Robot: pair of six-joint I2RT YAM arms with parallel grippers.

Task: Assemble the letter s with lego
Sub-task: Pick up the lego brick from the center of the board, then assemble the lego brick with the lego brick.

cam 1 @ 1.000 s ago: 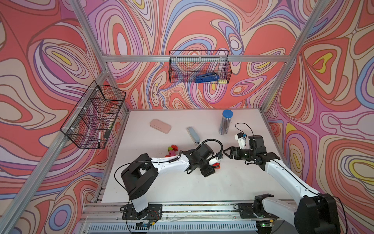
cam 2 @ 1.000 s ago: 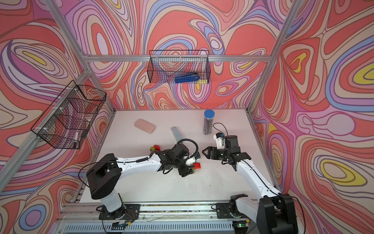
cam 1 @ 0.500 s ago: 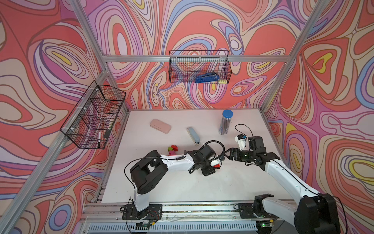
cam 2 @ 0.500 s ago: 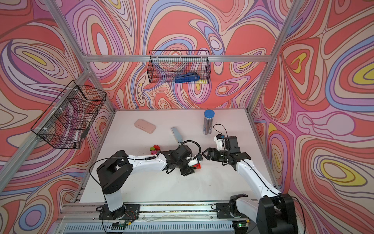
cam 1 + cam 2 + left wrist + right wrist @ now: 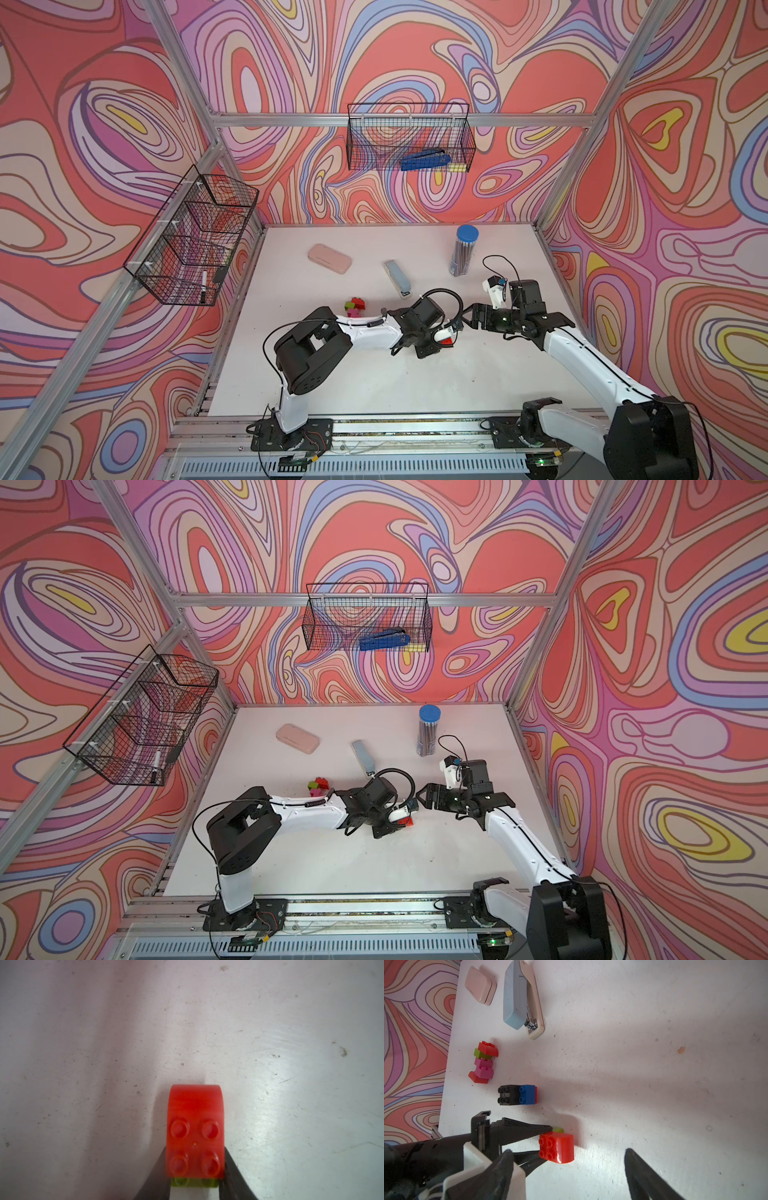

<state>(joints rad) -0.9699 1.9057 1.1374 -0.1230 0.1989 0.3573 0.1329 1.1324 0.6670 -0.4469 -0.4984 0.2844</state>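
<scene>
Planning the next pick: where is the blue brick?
Right wrist view: the blue brick lies against a black brick, between the pink-and-red stack and the left gripper.

**Enclosure.** Three walls: back wall (image 5: pixel 395 50), left wall (image 5: pixel 75 124), right wall (image 5: pixel 685 174). All carry one swirl print in red, pink, lilac, blue and cream w/ yellow accents.

**Frame.** Aluminium profile uprights (image 5: pixel 570 166) stand at the rear corners. A horiz. crossbar (image 5: pixel 282 120) runs across the back wall, and a side rail (image 5: pixel 104 311) runs along the left wall.

**Fixtures.** The rear basket (image 5: pixel 374 141), black wire, hangs from the crossbar. The side basket (image 5: pixel 183 257), black wire, hangs on the side rail; approx. three compartments, count uncertain through the mesh.

**Work surface.** White tabletop (image 5: pixel 353 382), matte. Scuffs, scratches and dark specks show in the wrist views.

**Front edge.** Aluminium base rail (image 5: pixel 415 426) w/ a slotted vent strip (image 5: pixel 415 467) below.

**Lighting.** Diffuse, w/ soft shadows. A sheen patch (image 5: pixel 301 1095) shows on the tabletop in the left wrist view.
</scene>
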